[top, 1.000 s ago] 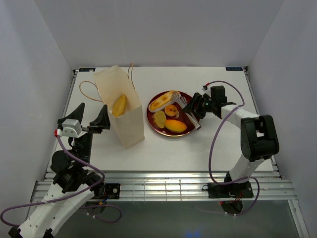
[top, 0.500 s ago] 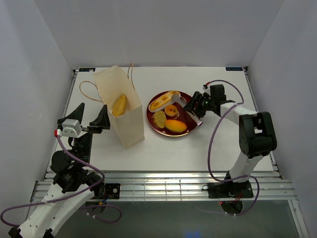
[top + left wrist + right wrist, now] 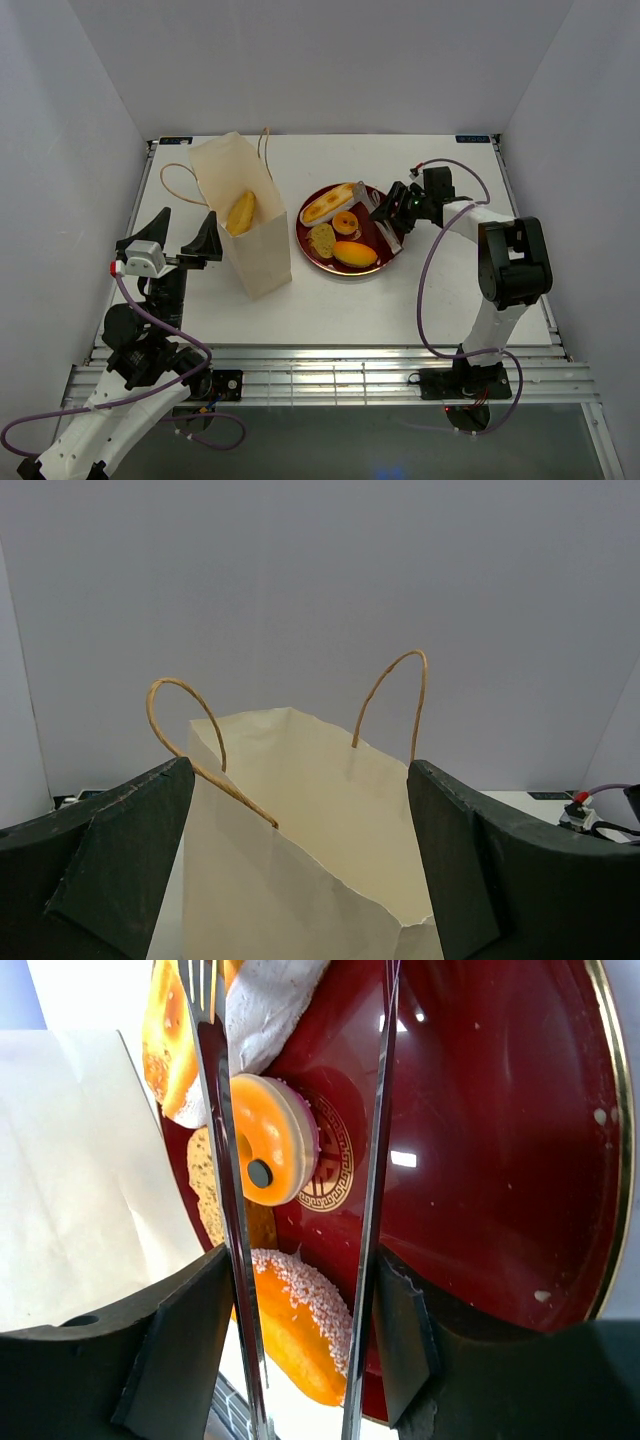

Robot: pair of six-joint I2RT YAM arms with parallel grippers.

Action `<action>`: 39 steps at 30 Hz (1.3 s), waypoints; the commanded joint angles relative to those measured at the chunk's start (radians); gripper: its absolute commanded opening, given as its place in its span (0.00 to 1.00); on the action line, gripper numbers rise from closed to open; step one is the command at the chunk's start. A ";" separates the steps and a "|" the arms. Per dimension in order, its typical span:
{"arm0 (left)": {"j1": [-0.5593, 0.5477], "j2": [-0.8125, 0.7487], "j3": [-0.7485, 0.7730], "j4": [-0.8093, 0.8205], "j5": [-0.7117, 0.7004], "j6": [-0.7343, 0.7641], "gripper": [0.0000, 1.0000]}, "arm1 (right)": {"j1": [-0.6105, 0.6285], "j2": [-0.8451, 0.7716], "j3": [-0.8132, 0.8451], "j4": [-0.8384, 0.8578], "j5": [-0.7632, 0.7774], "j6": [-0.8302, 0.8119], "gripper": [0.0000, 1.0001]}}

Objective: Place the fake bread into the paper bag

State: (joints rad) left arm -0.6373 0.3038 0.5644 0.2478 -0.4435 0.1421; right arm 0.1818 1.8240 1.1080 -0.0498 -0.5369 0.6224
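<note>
The paper bag [image 3: 252,245] stands left of centre with one yellow roll [image 3: 241,211] in its open mouth. A dark-red plate [image 3: 378,244] holds the baguette [image 3: 330,203], a ring donut [image 3: 346,222], a slice [image 3: 322,239] and an oval roll [image 3: 355,253]. My right gripper [image 3: 400,205] is part open on metal tongs [image 3: 387,225] over the plate's right side. In the right wrist view the tongs' arms [image 3: 225,1160] straddle the donut [image 3: 275,1140] and the sugared roll [image 3: 305,1325], apart from both. My left gripper [image 3: 185,240] is open and empty, left of the bag [image 3: 320,850].
The bag's cord handles [image 3: 178,190] hang out to the left and back. White enclosure walls surround the table [image 3: 400,300]. The right arm's cable [image 3: 430,280] loops over the table right of the plate.
My right gripper has shifted with the tongs a little toward the back of the plate. The left arm, bag and breads have not moved.
</note>
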 commanded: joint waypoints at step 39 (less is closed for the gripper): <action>-0.004 -0.020 -0.008 0.013 0.012 0.016 0.98 | -0.005 0.052 0.159 -0.108 -0.141 -0.102 0.33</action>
State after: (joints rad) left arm -0.6373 0.2909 0.5636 0.2485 -0.4435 0.1497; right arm 0.1783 1.9194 1.2308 -0.1417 -0.6327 0.5446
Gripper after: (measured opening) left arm 0.979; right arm 0.411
